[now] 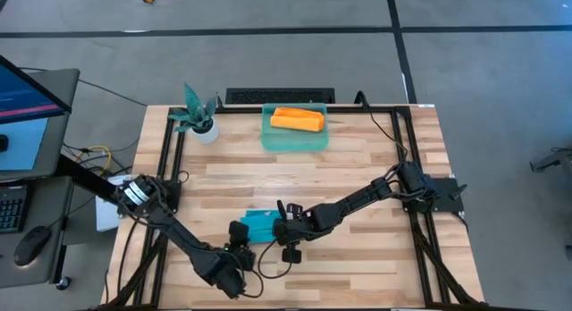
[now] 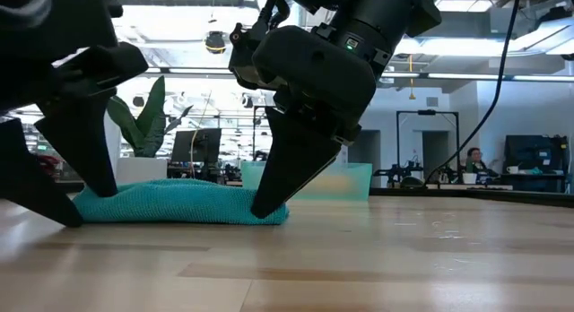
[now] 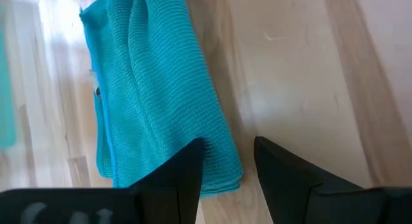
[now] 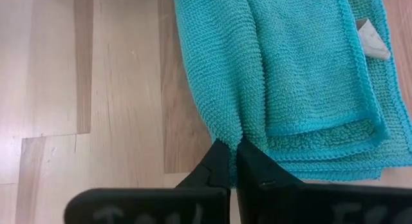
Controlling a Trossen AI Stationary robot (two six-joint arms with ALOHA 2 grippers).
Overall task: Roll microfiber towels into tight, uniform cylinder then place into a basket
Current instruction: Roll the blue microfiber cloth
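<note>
A teal-blue microfiber towel (image 1: 259, 225) lies folded in several layers on the wooden table, near its front middle. My right gripper (image 4: 233, 153) is shut on the towel's right end (image 2: 269, 209). My left gripper (image 3: 228, 159) stands open at the towel's left end (image 2: 90, 204), with one finger (image 3: 187, 169) over the towel's corner and the other (image 3: 277, 166) over bare wood. An orange-yellow towel (image 1: 297, 120), rolled up, lies inside the teal-green basket (image 1: 268, 141) at the far side. My right gripper pinches a raised fold at the towel's edge (image 4: 228, 124) between its two fingertips. The fingers slant down onto it from the table's right side. The towel lies flat and slack on the table. Whether my left gripper touches the towel, I cannot tell.
A potted plant (image 1: 198, 114) stands at the far left, beside the basket. Black frame rails (image 1: 170, 168) run along the table's left and right sides. Bare wood lies between the teal towel and the basket.
</note>
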